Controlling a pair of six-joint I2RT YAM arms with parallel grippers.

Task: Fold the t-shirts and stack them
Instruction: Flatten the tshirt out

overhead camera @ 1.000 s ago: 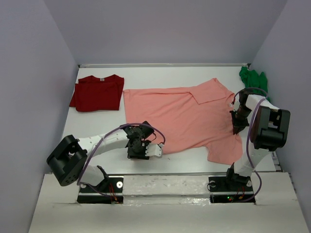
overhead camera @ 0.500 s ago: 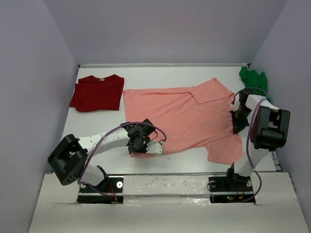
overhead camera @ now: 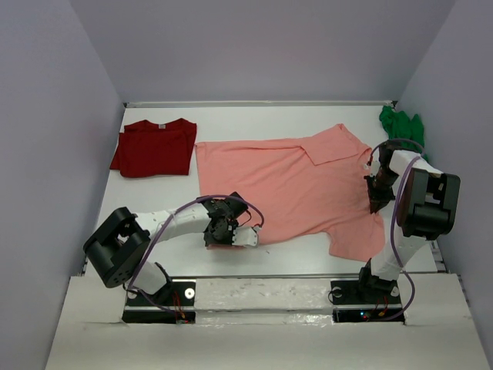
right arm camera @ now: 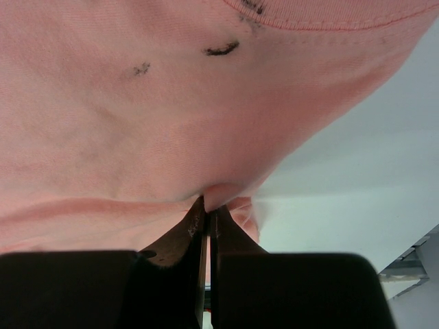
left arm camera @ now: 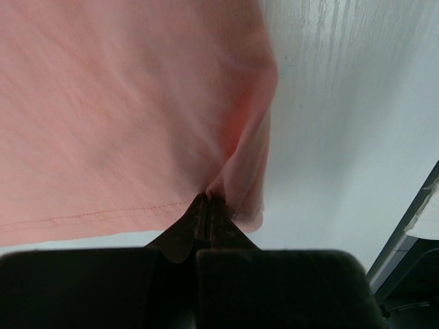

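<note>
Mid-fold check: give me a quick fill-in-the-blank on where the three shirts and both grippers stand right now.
1. The left gripper and right gripper are both ____ on the salmon-pink shirt.
2. The folded shirt at the table's far left is dark ____.
3. The bunched shirt in the far right corner is bright ____.
Missing words: shut; red; green.

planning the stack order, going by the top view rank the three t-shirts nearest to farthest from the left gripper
1. salmon-pink t-shirt: centre, its near hem pinched by the left gripper.
2. dark red t-shirt: folded, far left.
3. green t-shirt: bunched, far right corner.
</note>
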